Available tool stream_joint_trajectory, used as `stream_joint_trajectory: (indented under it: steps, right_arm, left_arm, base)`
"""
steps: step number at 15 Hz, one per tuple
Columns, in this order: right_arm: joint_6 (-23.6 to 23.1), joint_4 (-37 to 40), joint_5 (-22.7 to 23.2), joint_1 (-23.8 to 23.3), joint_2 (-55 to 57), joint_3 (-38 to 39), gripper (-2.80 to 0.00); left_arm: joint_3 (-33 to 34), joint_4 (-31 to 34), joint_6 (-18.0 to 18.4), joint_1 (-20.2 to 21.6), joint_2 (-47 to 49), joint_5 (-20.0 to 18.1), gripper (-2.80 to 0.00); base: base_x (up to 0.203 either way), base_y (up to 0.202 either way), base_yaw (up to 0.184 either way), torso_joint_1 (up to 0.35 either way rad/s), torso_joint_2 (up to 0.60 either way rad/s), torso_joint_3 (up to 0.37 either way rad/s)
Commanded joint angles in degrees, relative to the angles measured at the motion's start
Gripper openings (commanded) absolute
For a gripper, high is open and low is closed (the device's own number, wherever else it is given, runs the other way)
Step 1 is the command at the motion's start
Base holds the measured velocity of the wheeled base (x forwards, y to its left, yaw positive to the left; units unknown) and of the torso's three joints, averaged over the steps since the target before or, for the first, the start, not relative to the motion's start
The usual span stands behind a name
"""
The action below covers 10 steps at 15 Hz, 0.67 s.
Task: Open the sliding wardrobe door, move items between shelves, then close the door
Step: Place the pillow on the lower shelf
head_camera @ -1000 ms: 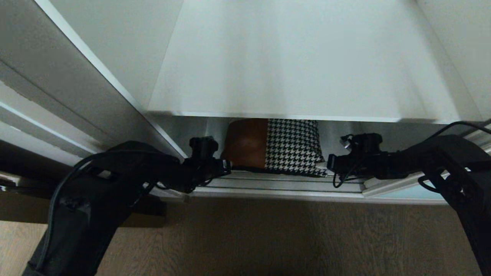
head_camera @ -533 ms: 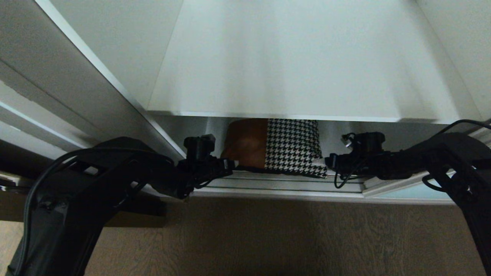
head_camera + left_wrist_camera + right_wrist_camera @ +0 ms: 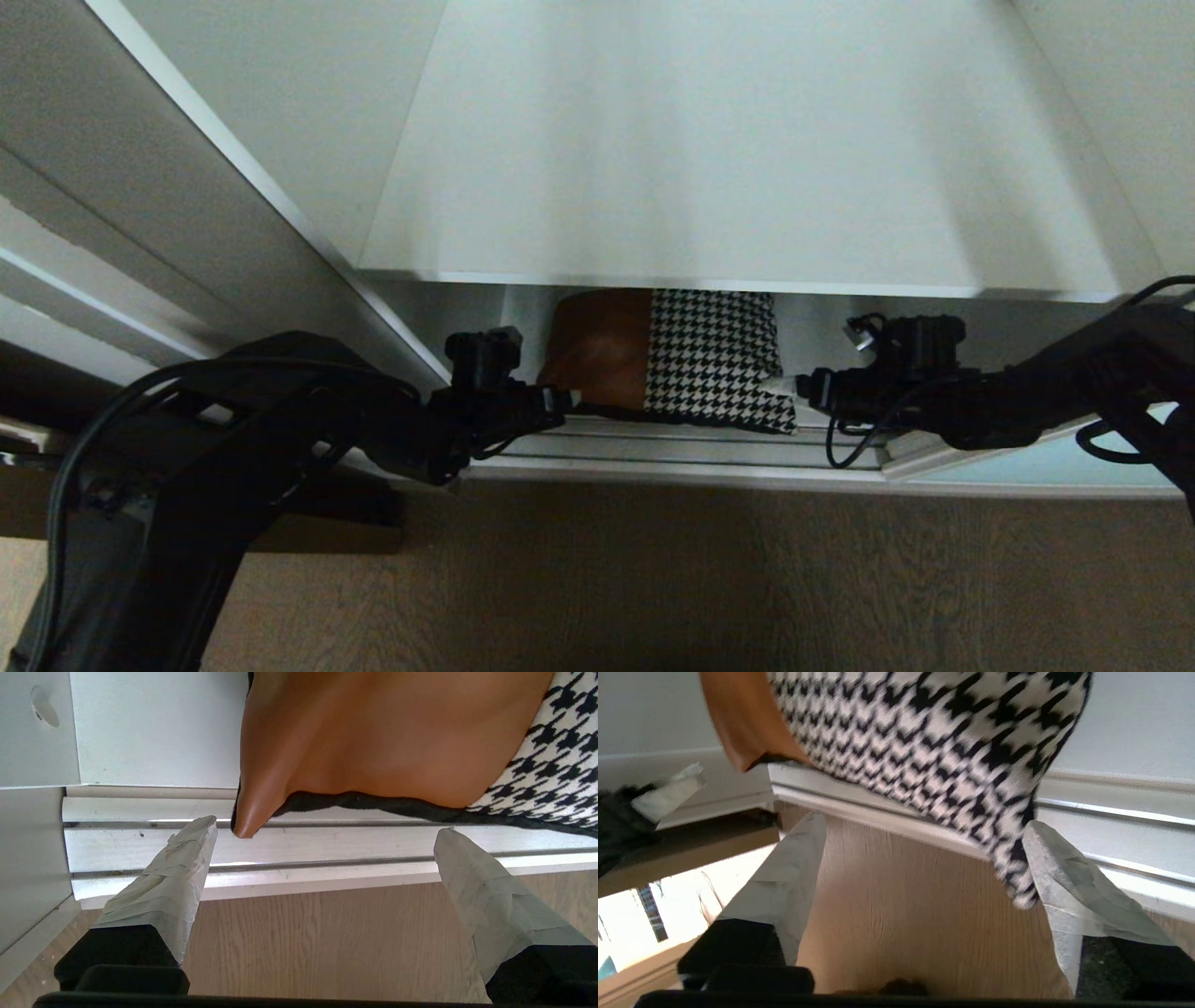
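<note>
The cushion (image 3: 667,359), tan leather on the left and black-and-white houndstooth on the right, lies on the bottom shelf (image 3: 154,742) under the wide white upper shelf (image 3: 728,168). Its front edge overhangs the door track. My left gripper (image 3: 560,403) is open just in front of the tan corner (image 3: 245,821) and touches nothing. My right gripper (image 3: 795,387) is open at the houndstooth corner (image 3: 1017,877), which hangs against the inside of one finger (image 3: 1059,872). A strip of the aqua sliding wardrobe door (image 3: 1046,462) shows at the lower right.
The silvery floor track (image 3: 672,448) runs along the wardrobe's front, with wood floor (image 3: 653,579) before it. Grey panels (image 3: 140,215) slant along the left. The upper shelf's front edge (image 3: 747,285) hangs low over both grippers.
My right gripper has opened and let go of the houndstooth corner, and that arm has drawn back to the right. The left gripper has risen slightly. The cushion has stayed put.
</note>
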Motion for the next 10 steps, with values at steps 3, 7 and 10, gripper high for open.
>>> stream_joint_trajectory:
  steps: [3,7,10]
  right_arm:
    - [-0.1,-0.5,0.2,0.2,-5.6,6.7,0.00]
    - [-0.1,-0.9,0.2,0.8,-9.2,12.7,0.00]
    - [0.1,-1.0,0.2,0.8,-11.3,15.9,0.00]
  left_arm:
    - [4.4,-0.3,0.0,-1.2,-4.2,0.0,0.00]
    - [7.5,-1.0,0.7,-4.4,-8.5,0.6,0.00]
    - [12.1,-0.7,0.9,-6.6,-13.5,2.2,0.00]
  base:
    - [0.000,0.000,0.000,0.000,0.00,0.000]
    - [0.000,0.000,0.000,0.000,0.00,0.000]
    - [0.000,0.000,0.000,0.000,0.00,0.000]
